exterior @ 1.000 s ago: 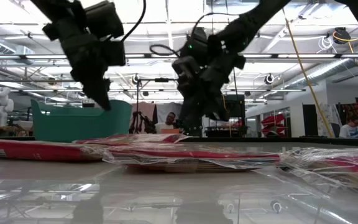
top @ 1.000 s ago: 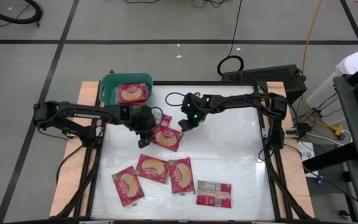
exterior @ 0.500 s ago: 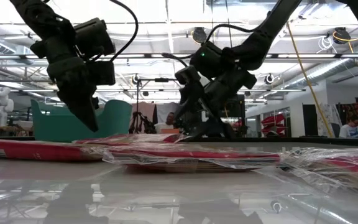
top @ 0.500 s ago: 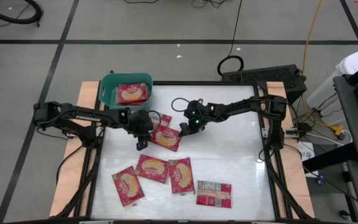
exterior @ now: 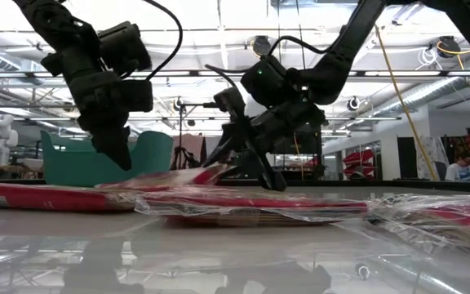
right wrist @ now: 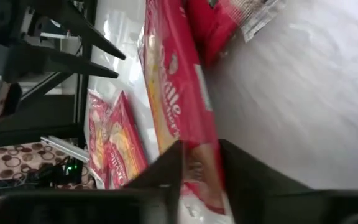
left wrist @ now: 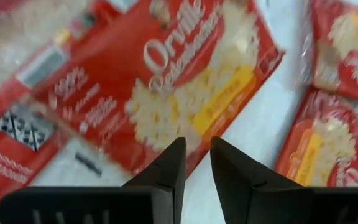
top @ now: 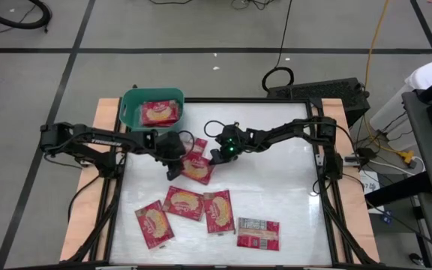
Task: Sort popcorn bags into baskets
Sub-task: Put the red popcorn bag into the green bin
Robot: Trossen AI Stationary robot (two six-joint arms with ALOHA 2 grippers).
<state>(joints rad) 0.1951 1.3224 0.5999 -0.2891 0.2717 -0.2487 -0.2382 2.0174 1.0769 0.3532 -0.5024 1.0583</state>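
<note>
Popcorn bag [top: 196, 168]: flat, glossy, crinkled red
</note>
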